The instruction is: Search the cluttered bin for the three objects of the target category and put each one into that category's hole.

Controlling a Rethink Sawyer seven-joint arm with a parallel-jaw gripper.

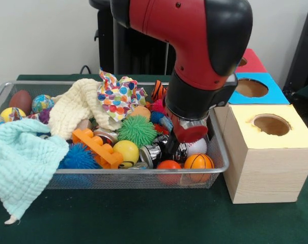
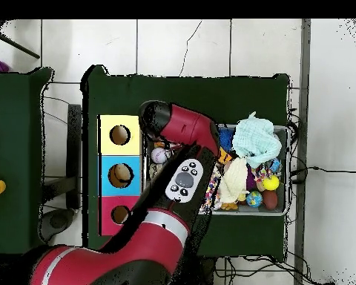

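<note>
**Green table, bin and boxes**

You have a dark green table point(image 1: 143, 218) carrying a wire mesh bin point(image 1: 143, 179). Just beside the bin stand three holed boxes in a row: yellow point(image 1: 268, 157), blue point(image 1: 255, 89), red point(image 1: 251, 61).

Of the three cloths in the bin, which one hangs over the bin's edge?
The pale mint green cloth at the bin's left front corner in the front view. It spills over the rim onto the table; the cream cloth and the polka-dot cloth stay inside.

No readable text, labels, brands or numbers on any object in either view.
</note>
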